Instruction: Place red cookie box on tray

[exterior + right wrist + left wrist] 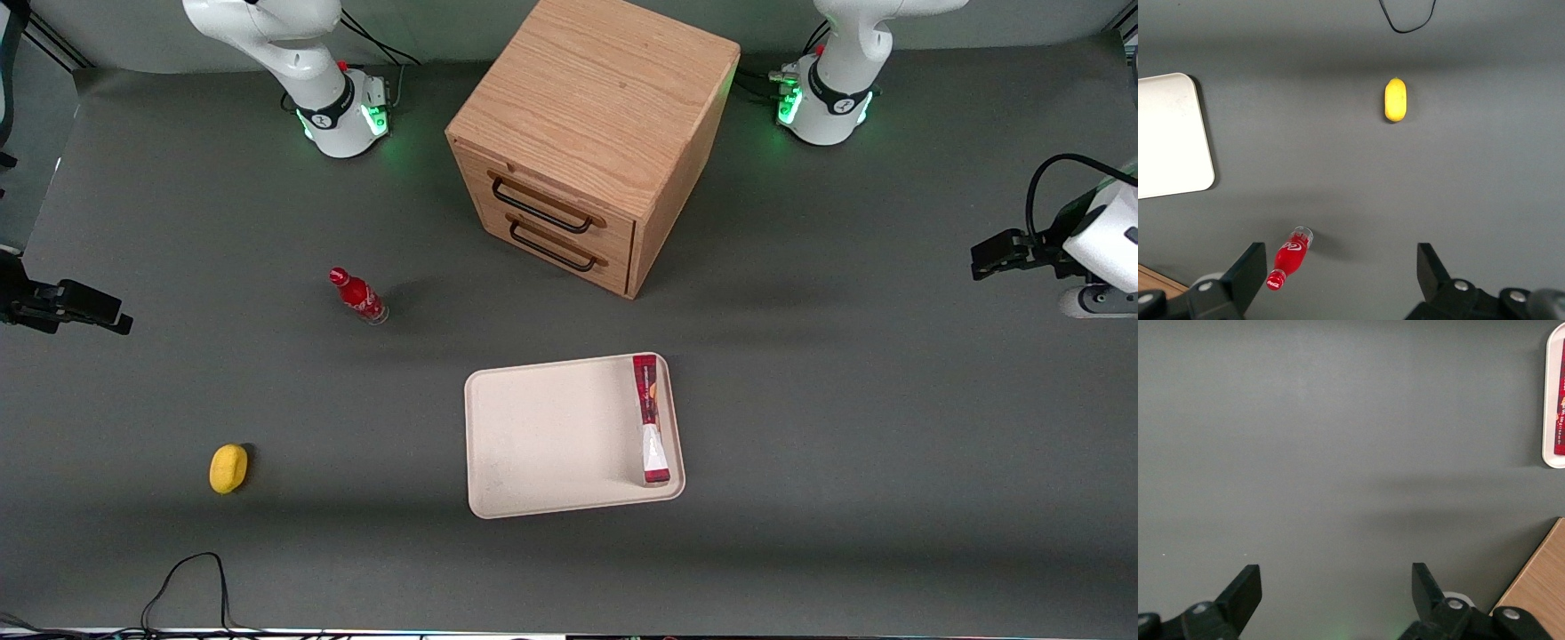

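The red cookie box (651,418) lies flat in the cream tray (542,440), along the tray's short rim on the working arm's side. In the left wrist view, a strip of the red cookie box (1559,400) and of the tray's rim (1547,420) shows at the frame edge. My gripper (989,258) hangs over bare grey mat toward the working arm's end of the table, well apart from the tray. The gripper (1335,577) is open, with nothing between its fingers.
A wooden two-drawer cabinet (587,142) stands farther from the front camera than the tray. A small red bottle (357,296) and a yellow lemon-like object (228,468) lie toward the parked arm's end. A black cable (182,582) loops near the front edge.
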`<control>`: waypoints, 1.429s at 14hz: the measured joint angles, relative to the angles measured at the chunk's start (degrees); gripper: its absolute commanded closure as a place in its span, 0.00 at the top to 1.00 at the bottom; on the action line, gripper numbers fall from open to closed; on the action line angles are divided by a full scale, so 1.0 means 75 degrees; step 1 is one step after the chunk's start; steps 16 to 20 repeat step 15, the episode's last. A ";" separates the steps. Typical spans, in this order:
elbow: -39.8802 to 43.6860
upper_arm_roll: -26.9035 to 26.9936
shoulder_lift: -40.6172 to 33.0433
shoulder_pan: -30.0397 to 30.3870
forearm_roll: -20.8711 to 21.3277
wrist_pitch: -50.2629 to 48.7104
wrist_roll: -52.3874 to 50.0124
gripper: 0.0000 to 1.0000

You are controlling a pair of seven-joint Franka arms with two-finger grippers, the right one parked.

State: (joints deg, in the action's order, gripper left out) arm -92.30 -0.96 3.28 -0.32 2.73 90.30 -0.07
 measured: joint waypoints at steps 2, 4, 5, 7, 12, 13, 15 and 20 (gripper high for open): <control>0.0000 -0.0021 0.0001 -0.0015 -0.0085 0.0000 0.0003 1.00; -0.0002 -0.0006 0.0001 -0.0011 -0.0215 -0.0001 0.0056 1.00; -0.0002 0.0002 0.0001 -0.0009 -0.0227 -0.0002 0.0072 1.00; -0.0002 0.0011 0.0001 -0.0008 -0.0237 -0.0011 0.0087 1.00; -0.0002 0.0010 0.0001 -0.0008 -0.0404 -0.0102 0.0092 1.00; -0.0002 0.0011 0.0001 -0.0008 -0.0437 -0.0108 0.0092 1.00; -0.0002 0.0012 0.0000 -0.0008 -0.0463 -0.0111 0.0092 1.00; -0.0002 0.0012 0.0000 -0.0008 -0.0463 -0.0111 0.0092 1.00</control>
